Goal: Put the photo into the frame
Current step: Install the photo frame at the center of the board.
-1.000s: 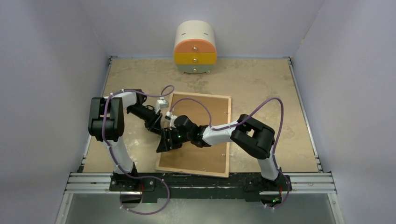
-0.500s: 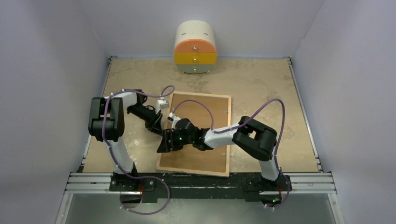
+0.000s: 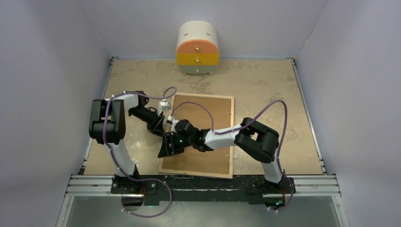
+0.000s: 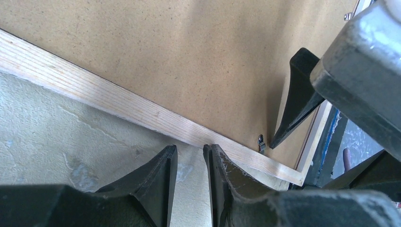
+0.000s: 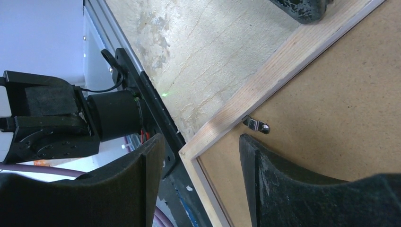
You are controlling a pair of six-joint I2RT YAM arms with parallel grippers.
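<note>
right gripper (image 3: 166,150) farther left over frame (image 3: 195,173)

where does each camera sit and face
top external: above, behind the bases, looking down at the table; both arms show
left wrist: on that wrist, looking down past the left gripper at the frame rim
right wrist: on that wrist, looking down past the right gripper at the frame's corner
shared: both wrist views catch the metal clip

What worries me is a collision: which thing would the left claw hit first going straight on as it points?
Probably the light wood rim of the large rectangular picture frame, right ahead of the left claw; depth is unclear.
</note>
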